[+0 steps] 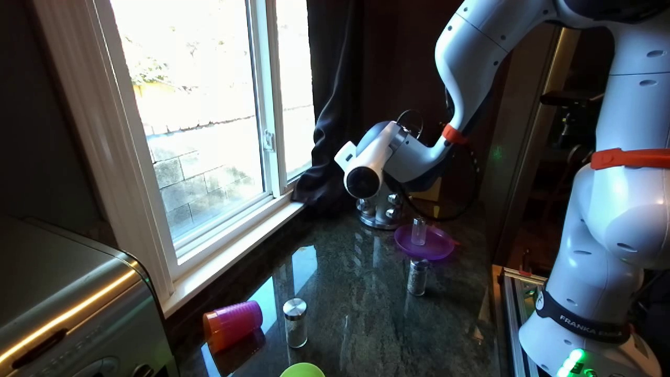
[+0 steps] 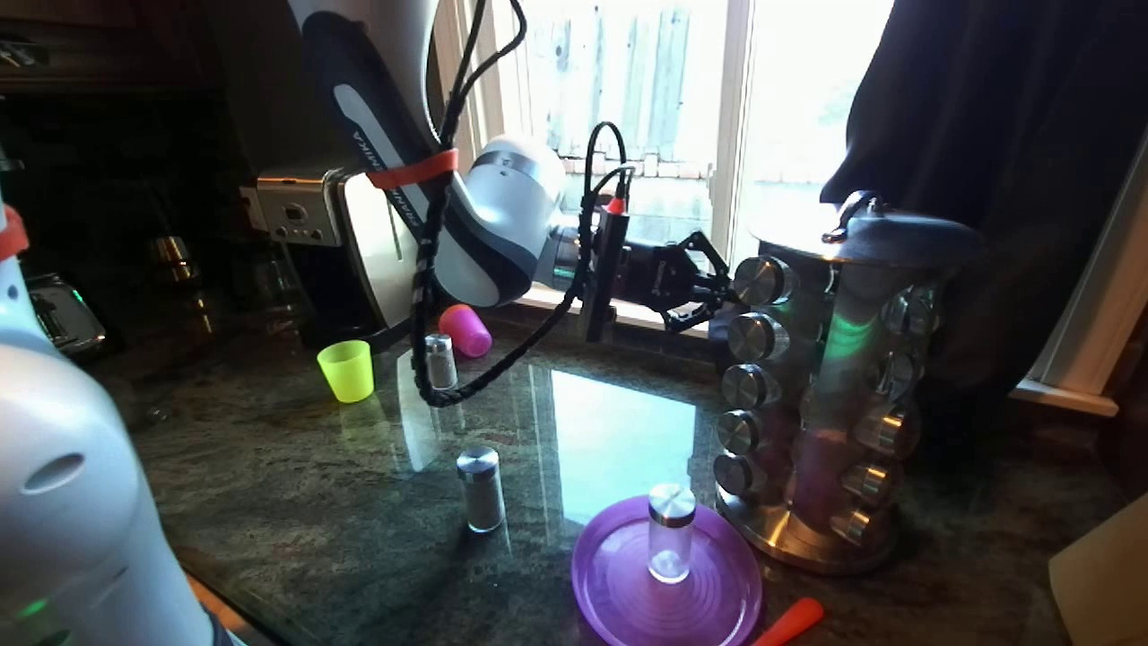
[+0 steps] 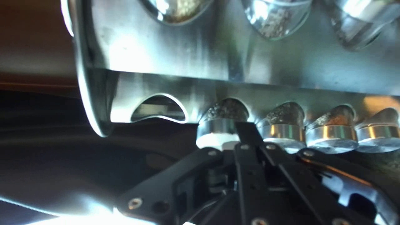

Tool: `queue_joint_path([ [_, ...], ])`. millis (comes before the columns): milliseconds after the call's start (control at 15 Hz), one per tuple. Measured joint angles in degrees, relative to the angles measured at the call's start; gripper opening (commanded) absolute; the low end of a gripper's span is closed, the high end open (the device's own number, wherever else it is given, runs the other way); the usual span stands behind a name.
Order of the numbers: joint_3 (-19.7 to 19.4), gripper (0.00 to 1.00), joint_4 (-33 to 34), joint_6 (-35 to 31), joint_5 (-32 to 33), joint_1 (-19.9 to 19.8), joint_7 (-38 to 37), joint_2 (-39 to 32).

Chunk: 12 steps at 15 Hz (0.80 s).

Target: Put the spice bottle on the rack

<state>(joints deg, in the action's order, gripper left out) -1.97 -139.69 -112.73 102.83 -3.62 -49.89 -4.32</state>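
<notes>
Rack (image 2: 830,386) holds capped jars (image 3: 282,134) of granular spice (image 3: 226,111); my gripper (image 3: 249,133), jaws together and empty, is near one cap (image 3: 214,134).

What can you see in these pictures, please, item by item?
Counter: 1, dark, in both exterior views
Window: 1, white frame, beside counter
Curtain: 1, dark, at window
Rack: 1, silver, on counter near curtain
Jars: too many to count, silver caps, in rack
Plate: 1, purple, on counter by rack
Bottles: 3, clear, silver caps, one on plate, two on counter
Cup: 1, green, upright on counter
Appliance: 1, mostly silver, near window
Tipped cups: apparently 2 nested, pink and orange, by appliance
Slim piece: 1, orange, beside plate
Block: 1, cream, partly cut off, near rack
Background items: dim, uncounted
Arm: 1, white, orange bands, over counter
Pincer: 1, black, close to rack's upper jars
</notes>
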Motion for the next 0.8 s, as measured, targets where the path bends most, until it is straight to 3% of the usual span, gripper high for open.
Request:
queue_joint_path([
  [667,2.4,0.02,-1.7,2.2,-24.3,3.1,25.3,8.2],
  [733,2.8,0.27,-1.5,4.2,-27.8,3.6,28.1,9.0],
  [800,3.1,0.27,-1.2,6.2,-31.5,4.1,31.0,9.7],
])
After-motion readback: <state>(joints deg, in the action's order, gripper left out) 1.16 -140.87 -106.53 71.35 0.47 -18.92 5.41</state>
